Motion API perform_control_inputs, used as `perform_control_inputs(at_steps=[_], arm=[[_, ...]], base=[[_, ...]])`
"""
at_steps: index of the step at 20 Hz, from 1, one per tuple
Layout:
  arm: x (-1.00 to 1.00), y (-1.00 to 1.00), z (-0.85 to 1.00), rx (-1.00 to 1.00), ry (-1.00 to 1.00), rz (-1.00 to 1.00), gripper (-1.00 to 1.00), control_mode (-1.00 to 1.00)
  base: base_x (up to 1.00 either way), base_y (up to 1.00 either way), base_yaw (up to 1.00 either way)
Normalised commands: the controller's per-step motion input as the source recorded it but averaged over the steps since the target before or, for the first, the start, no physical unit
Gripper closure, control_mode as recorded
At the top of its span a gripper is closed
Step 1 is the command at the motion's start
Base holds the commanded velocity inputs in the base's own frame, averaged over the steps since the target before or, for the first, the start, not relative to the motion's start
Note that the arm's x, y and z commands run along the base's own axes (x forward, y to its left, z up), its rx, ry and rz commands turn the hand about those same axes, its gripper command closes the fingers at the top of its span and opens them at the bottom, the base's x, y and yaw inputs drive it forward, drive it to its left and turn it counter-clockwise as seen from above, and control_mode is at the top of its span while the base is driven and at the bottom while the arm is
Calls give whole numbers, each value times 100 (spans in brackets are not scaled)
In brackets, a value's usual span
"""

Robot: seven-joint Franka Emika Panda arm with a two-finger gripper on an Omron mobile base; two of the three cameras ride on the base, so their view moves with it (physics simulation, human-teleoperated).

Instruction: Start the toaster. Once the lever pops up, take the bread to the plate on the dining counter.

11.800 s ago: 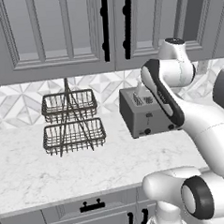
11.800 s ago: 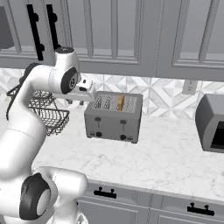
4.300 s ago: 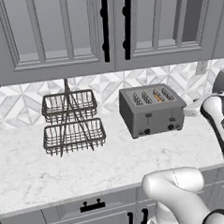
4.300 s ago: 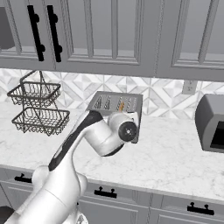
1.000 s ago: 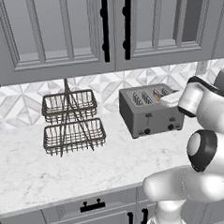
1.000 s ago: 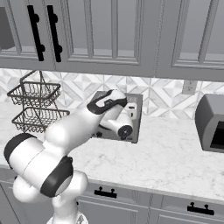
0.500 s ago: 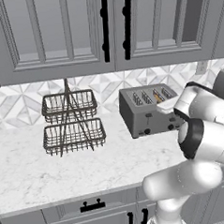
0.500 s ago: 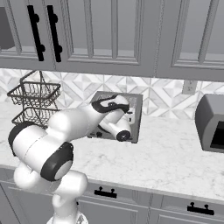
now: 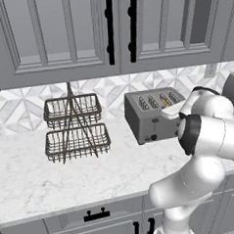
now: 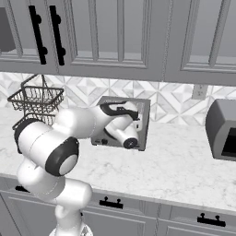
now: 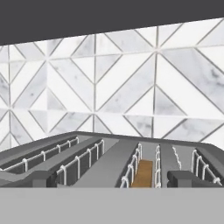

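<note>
The grey four-slot toaster (image 9: 147, 118) stands on the marble worktop against the tiled wall, and my arm covers much of it in the right base view (image 10: 142, 123). The bread (image 11: 142, 174) sits down in one slot as a tan slice, and its orange edge shows from the left (image 9: 164, 102). My gripper (image 11: 113, 179) hovers just in front of the toaster, near its top front edge, and looks along the slots. It is open, with one dark fingertip (image 11: 41, 178) far to each side and the bread between them, right of centre. The plate and the dining counter are out of view.
A two-tier black wire basket (image 9: 75, 126) stands left of the toaster. A grey boxy appliance (image 10: 223, 129) sits at the right end of the worktop (image 9: 54, 176). Grey wall cabinets (image 9: 84, 32) hang above, and the tiled backsplash (image 11: 131, 78) is close behind the toaster.
The hand has moved right from near the toaster's left end to just in front of its top front edge. The jaws have stayed wide apart. The bread has not moved.
</note>
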Motion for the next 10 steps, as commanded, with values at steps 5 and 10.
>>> perform_control_inputs(at_steps=[5,10], arm=[[14,-10,0,0,0,0,-100,-100],[5,-8,0,0,0,0,-100,-100]], base=[[0,0,0],[0,0,0]])
